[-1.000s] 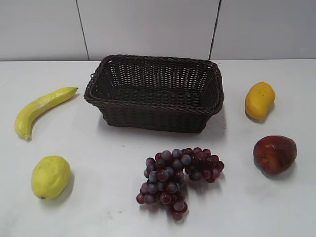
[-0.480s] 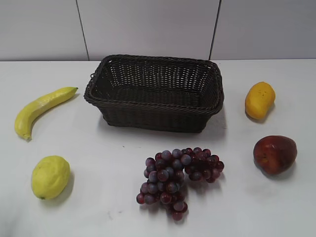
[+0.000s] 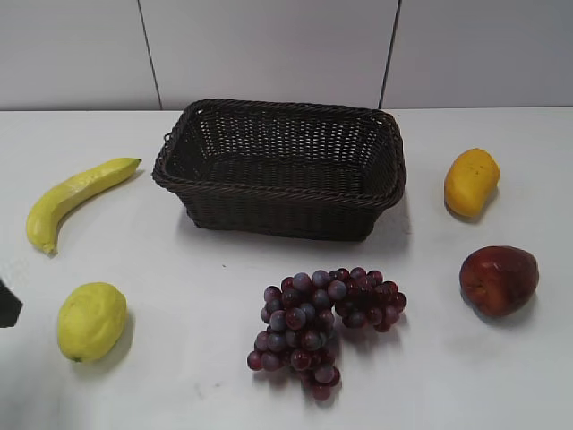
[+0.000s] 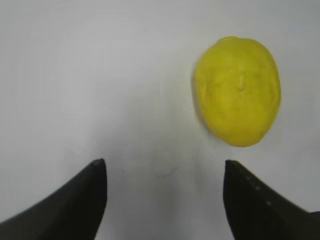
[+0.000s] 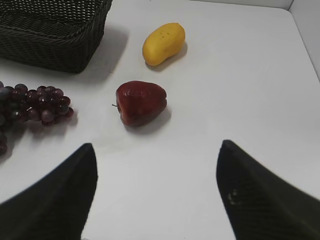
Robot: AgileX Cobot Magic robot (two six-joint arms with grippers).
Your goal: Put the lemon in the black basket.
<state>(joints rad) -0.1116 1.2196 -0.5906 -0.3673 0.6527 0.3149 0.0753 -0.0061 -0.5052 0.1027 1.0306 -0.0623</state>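
Observation:
The lemon lies on the white table at the front left; in the left wrist view it sits ahead and to the right of my left gripper, which is open and empty over bare table. A black tip of the left gripper shows at the left edge of the exterior view, left of the lemon. The black basket stands empty at the back middle; its corner shows in the right wrist view. My right gripper is open and empty above bare table.
A banana lies at the back left. A bunch of purple grapes lies in front of the basket. An orange-yellow oblong fruit and a dark red apple lie at the right, also in the right wrist view.
A black tip of the left gripper has come into the exterior view at the left edge, beside the lemon. The fruit and basket have not moved.

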